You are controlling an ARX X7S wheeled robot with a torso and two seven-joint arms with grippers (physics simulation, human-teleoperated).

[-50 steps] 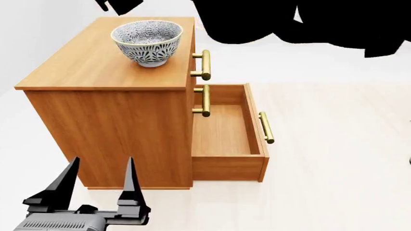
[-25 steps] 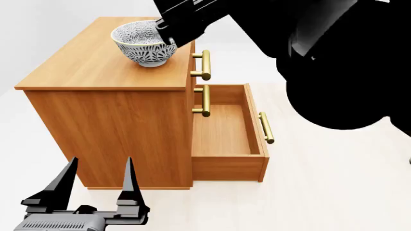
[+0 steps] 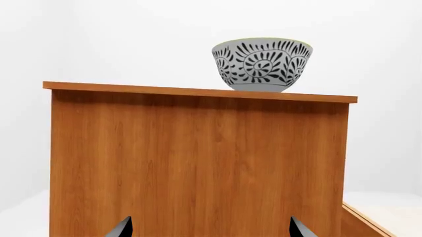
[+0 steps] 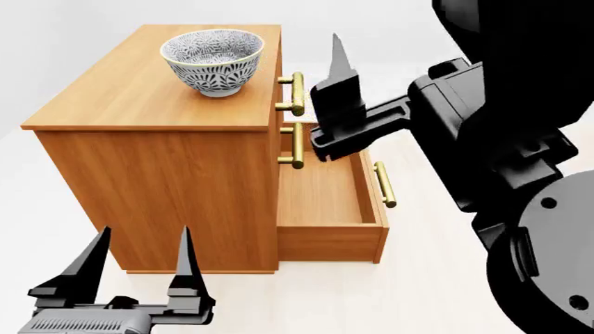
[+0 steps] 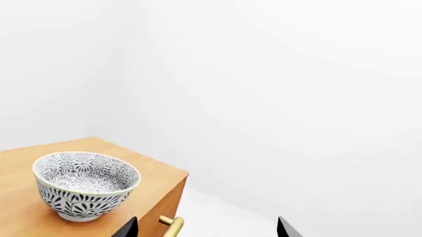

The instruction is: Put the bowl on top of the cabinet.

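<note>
No text, label, brand, number or sign can be read in any of the views. The bowl carries only a dark leaf pattern, with no lettering in it, and the cabinet shows plain wood grain and brass handles without markings.

Plain white walls all round, evenly lit, no hard shadows on them. A corner seam runs down between two wall faces in the right wrist view. Underfoot, a pale cream floor, smooth and glossy-looking, brightening toward white at the far edge where it meets the wall.
</note>
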